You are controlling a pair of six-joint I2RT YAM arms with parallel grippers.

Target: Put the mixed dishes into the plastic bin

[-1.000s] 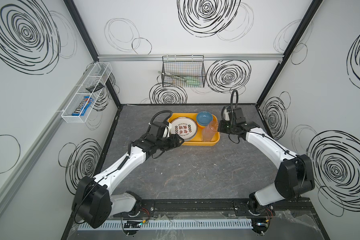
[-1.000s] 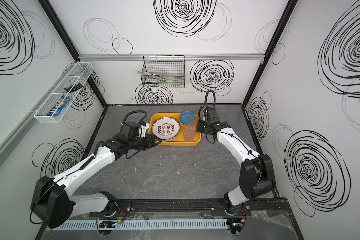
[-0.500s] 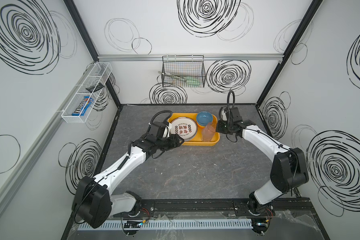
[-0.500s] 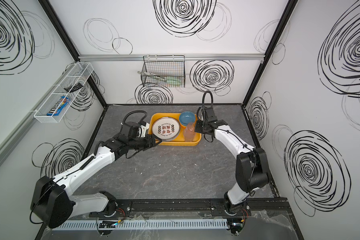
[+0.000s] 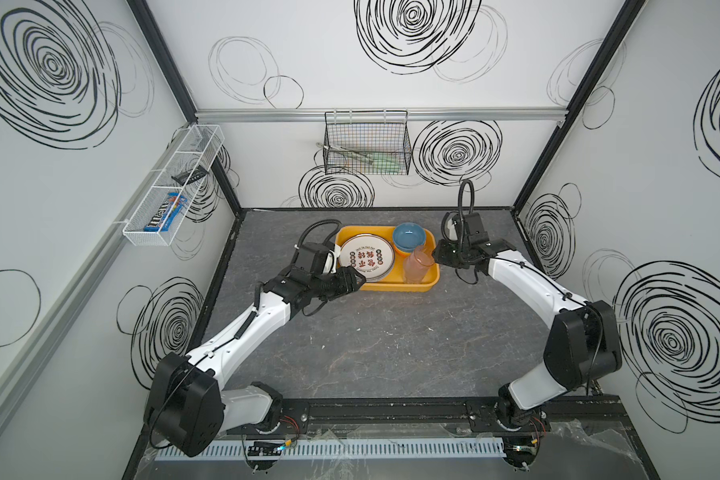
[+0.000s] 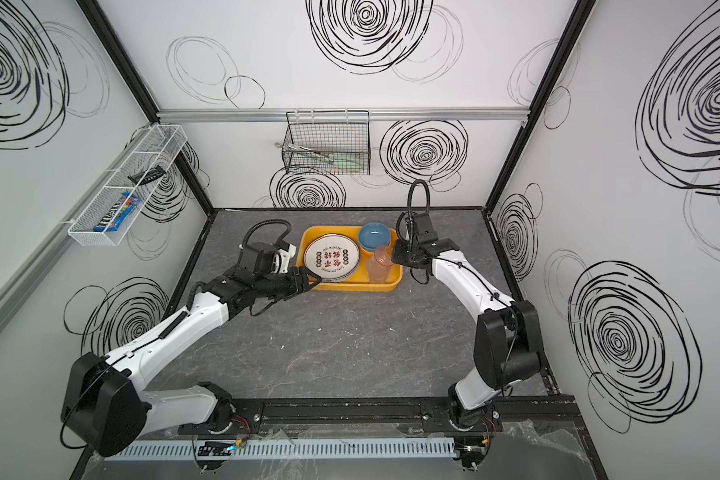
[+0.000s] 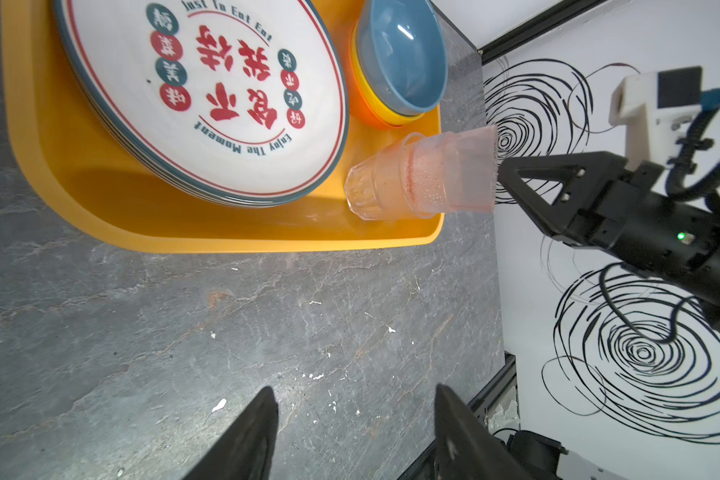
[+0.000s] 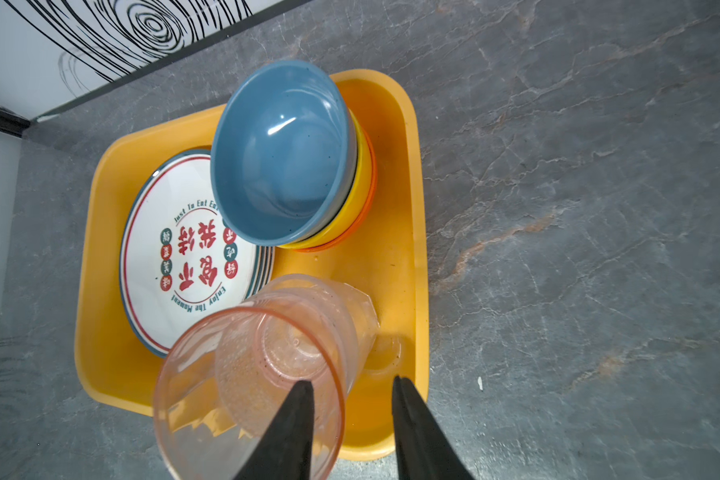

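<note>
The mixed dishes (image 5: 366, 258) all sit inside the plastic bin (image 5: 391, 286), which lies toward the back of the grey table (image 5: 391, 353), near its middle.

Start at the left wall. There you have the white mesh rack (image 5: 142, 243), with a blue candy pack (image 5: 165, 212) in its nearest compartment. A dark object (image 5: 188, 178), too small to name, lies in a compartment farther back.

Next comes your left gripper (image 7: 354, 388), near the bin's front left corner. Its jaws are spread, with only bare table between them.

On the back wall above the bin hangs the black wire basket (image 5: 366, 141). It holds a metal utensil (image 5: 341, 146) and a pale green item (image 5: 381, 160).

Now look into the bin itself:
- **Left half:** a stack of plates (image 6: 332, 258) fills it. The top plate is white with red characters and a dark rim.
- **Back right corner:** the bowls (image 8: 279, 166) are nested, blue on top, yellow under it and orange lowest.
- **Front right corner:** the cups (image 5: 420, 266) stand nested, a pinkish one uppermost in a clear one.

At the right, your right gripper (image 8: 350, 381) is at the top cup's rim. Its jaws are parted and straddle the rim wall, one finger over the cup's mouth and one outside it. They are not pinching it.
</note>
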